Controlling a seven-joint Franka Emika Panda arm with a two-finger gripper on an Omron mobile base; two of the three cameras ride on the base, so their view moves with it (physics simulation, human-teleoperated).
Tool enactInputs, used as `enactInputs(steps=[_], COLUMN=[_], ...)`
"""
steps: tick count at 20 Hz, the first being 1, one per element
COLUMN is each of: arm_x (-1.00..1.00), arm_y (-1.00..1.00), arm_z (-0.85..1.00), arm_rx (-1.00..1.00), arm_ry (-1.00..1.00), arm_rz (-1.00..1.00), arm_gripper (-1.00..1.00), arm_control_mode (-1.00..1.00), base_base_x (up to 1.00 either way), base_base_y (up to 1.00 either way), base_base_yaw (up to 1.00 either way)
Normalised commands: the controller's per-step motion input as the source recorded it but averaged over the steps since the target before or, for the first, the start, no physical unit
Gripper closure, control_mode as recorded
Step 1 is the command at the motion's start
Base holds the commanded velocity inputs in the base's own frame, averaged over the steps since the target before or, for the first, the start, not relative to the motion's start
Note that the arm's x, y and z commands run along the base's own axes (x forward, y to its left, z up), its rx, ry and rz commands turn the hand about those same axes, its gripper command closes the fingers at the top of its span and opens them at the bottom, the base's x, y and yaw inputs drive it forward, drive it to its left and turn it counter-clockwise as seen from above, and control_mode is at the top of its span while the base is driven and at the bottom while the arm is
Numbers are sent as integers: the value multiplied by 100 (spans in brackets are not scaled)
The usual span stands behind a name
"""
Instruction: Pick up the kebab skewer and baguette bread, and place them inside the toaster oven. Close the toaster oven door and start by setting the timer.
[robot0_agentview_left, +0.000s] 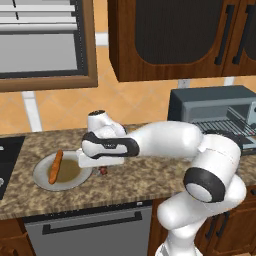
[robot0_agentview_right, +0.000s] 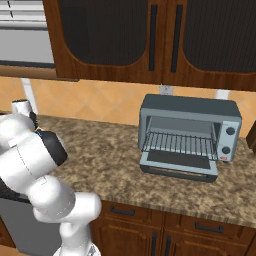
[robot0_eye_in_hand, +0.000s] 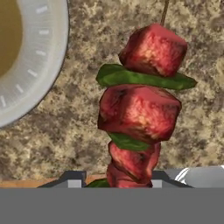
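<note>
The kebab skewer (robot0_eye_in_hand: 139, 109), red meat chunks with green pepper slices on a thin stick, runs up from between my fingertips. My gripper (robot0_eye_in_hand: 116, 180) is shut on its lower end. In the left base view the gripper (robot0_agentview_left: 102, 168) points down just right of the plate (robot0_agentview_left: 75, 181), with a red chunk of the skewer (robot0_agentview_left: 103, 171) showing under it. The baguette bread (robot0_agentview_left: 55, 166) lies on the plate's left side. The toaster oven (robot0_agentview_right: 187, 132) stands to the right, and its door (robot0_agentview_right: 179, 161) is dropped open flat in front of the wire rack.
The plate's rim (robot0_eye_in_hand: 46, 65) sits left of the skewer over speckled stone counter (robot0_eye_in_hand: 65, 131). A dark cooktop (robot0_agentview_left: 6, 160) borders the counter at far left. Wooden wall cabinets (robot0_agentview_left: 175, 35) hang above, and a window (robot0_agentview_left: 40, 40) is at upper left.
</note>
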Motion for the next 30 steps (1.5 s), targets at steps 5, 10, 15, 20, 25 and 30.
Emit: enactInputs(steps=[5, 10, 15, 20, 25, 30], arm_x=[-5, 0, 5, 0, 7, 23], arm_y=[-100, -100, -100, -100, -100, -100], arm_z=[27, 23, 18, 20, 23, 22], arm_rx=[0, 0, 0, 0, 0, 0], arm_ry=[-2, 0, 0, 0, 0, 0], arm_rz=[-1, -4, -5, -3, -1, 0], arm_gripper=[100, 100, 100, 100, 100, 100], arm_control_mode=[-100, -100, -100, -100, -100, -100], base_base_x=[0, 0, 0, 0, 0, 0], base_base_y=[0, 0, 0, 0, 0, 0], base_base_yaw=[0, 0, 0, 0, 0, 0])
